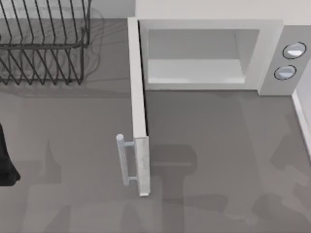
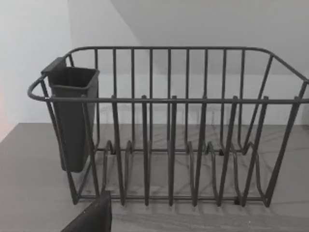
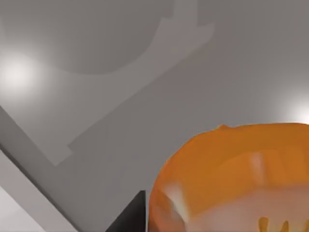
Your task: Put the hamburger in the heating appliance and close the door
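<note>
The big white microwave (image 1: 214, 53) stands at the back of the bench (image 1: 218, 145). Its door (image 1: 138, 116) swings wide open, sticking out toward the front. The hamburger (image 3: 231, 179) sits right up close to the right claw's camera, above the bench. That claw pinches it. The left arm (image 1: 6, 160) waits at the left edge, facing a dark wire dish rack (image 2: 169, 130).

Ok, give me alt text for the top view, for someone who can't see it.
A white microwave stands at the back of a grey table, its door swung fully open toward the camera so the pale cavity shows. Two round knobs sit on its right panel, and a dark wire dish rack stands at back left.
</note>
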You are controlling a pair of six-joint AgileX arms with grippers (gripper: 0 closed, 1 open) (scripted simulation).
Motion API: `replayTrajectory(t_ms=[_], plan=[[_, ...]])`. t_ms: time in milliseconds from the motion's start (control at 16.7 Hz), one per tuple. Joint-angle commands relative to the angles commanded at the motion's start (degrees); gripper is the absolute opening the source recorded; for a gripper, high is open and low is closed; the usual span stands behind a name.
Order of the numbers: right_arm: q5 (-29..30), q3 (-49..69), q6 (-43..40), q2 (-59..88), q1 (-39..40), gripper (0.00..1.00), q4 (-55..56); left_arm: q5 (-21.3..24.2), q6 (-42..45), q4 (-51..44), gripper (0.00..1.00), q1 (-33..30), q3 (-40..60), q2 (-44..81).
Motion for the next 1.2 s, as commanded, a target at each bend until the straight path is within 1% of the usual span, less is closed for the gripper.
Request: replayTrajectory(t_ms=[240,360,480,720,1200], plan=[[0.30,0.16,0.50,0.64,0.42,0.00,0.77,0.00,0.00,0.00,1.00,0.00,0.00,0.00],[1.73,1.61,2.51,2.65,1.89,0.00,3.77,0.00,0.00,0.00,1.00,0.00,0.00,0.00],[4.08,3.73,6.10,6.33,4.20,0.00,9.17,0.00,0.00,0.00,1.00,0.00,0.00,0.00],[10.60,8.16,17.18,17.92,10.48,0.00,26.31,0.00,0.00,0.00,1.00,0.00,0.00,0.00],[26.16,15.70,46.53,43.73,25.18,0.00,71.01,0.00,0.00,0.00,1.00,0.00,0.00,0.00]])
